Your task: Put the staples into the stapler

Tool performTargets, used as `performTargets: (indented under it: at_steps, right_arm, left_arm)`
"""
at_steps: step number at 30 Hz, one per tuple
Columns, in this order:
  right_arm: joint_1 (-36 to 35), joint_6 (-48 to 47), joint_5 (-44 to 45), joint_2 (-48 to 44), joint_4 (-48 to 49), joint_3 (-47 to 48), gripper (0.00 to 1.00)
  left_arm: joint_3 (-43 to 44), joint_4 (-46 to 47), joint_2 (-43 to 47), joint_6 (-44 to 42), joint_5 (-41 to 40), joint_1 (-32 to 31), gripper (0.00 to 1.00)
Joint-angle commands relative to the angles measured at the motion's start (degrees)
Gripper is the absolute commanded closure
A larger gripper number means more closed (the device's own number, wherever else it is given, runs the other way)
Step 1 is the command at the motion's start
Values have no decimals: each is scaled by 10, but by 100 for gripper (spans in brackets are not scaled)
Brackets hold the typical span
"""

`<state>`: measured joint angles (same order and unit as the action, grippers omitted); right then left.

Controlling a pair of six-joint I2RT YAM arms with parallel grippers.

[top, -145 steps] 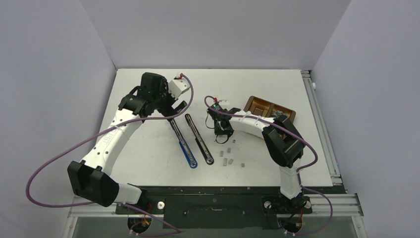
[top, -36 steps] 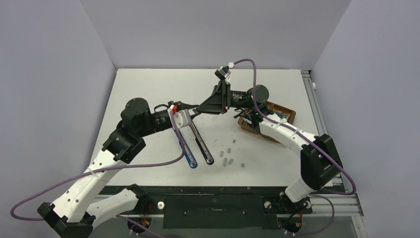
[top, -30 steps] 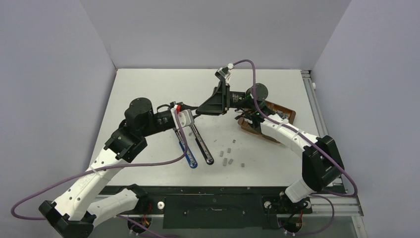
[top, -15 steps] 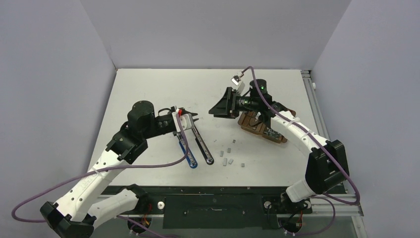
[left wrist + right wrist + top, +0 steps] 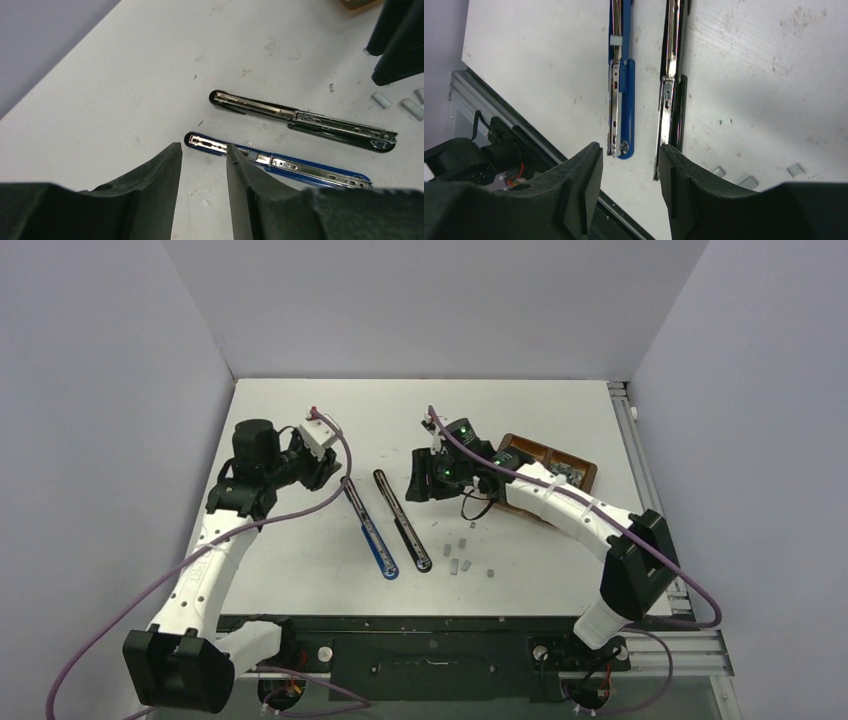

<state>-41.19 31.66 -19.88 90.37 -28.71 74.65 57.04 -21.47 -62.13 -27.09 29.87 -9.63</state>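
Beside black stapler (image 5: 403,521), tiny grey staples (image 5: 455,565)

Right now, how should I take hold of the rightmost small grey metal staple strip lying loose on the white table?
I'd pinch the small grey metal staple strip across its long sides, coming straight down with the right hand. It lies flat on the white table with bare surface around it, leaving room either side.
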Motion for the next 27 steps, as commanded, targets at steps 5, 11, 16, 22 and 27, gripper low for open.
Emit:
performTargets:
  at_steps: [5,11,16,22,27]
  right_arm:
    - [-75,-45,89,146,32,137,57]
    - [-107,-76,108,264,36,224,57]
    - [-115,-87,113,318,55,248,57]
    - [-118,-95,121,354,53,281,60]
    - [-118,-88,118,374,60,302,63]
  left_arm:
    - [30,-57,-104,43,-27,77,63]
    - [73,-80,-202,81,-13,118,63]
    - [101,-112,-245,89,-15,121,63]
    - [87,-123,-244,81,-2,122,63]
    - [76,-116,-233,69,-8,122,63]
